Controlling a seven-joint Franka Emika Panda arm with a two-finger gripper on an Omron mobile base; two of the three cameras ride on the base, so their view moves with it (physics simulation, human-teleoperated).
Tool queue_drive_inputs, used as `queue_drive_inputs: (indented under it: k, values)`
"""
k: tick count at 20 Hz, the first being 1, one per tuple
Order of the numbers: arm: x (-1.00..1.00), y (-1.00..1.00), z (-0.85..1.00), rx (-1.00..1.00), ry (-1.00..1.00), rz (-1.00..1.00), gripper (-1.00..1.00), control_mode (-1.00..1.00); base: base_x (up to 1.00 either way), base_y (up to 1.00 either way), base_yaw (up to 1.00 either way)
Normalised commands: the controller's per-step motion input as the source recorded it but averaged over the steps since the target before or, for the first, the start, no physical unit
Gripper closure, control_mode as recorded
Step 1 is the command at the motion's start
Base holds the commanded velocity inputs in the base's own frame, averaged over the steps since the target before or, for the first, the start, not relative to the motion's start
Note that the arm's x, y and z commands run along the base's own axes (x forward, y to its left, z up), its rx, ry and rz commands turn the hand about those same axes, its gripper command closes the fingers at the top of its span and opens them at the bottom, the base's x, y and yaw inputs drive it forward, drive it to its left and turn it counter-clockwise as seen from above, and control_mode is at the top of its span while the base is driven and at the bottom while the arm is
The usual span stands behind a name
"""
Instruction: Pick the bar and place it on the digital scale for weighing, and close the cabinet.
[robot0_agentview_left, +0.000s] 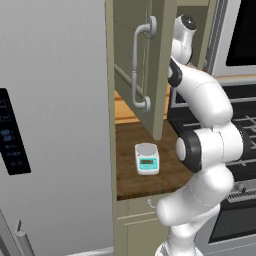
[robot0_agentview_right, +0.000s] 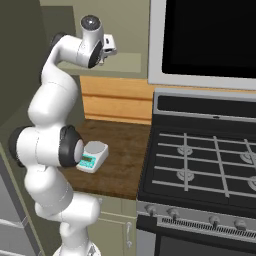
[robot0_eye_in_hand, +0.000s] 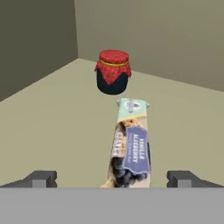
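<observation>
Nothing was finished when I looked: my gripper (robot0_eye_in_hand: 112, 178) was spread wide around the bar (robot0_eye_in_hand: 130, 144) on the cabinet (robot0_agentview_left: 145, 65) shelf; scale (robot0_agentview_left: 147, 158) bare, door open.

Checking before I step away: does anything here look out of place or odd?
Nothing spilled or damaged. The cabinet door stands open over the counter, and the bar lies flat inside beside a jar, between the open pincer tips.
</observation>
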Motion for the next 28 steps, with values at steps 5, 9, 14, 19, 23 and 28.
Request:
queue_drive_inputs:
  k: [5,9,14,19,23,28]
  values:
    - [0.27,0.09,-0.20,0.00,0.00,0.00,-1.00,-1.00,0.00,0.00,0.00]
    - [0.34,0.00,-0.09,0.00,0.00,0.00,-1.00,-1.00,0.00,0.00,0.00]
    - [0.34,0.00,-0.05,0.00,0.00,0.00,-1.00,-1.00,0.00,0.00,0.00]
    - [0.26,0.00,-0.16,0.00,0.00,0.00,1.00,-1.00,0.00,0.00,0.00]
    - [0.02,0.00,-0.18,0.00,0.00,0.00,1.00,-1.00,0.00,0.00,0.00]
    - [-0.08,0.00,-0.17,0.00,0.00,0.00,1.00,-1.00,0.00,0.00,0.00]
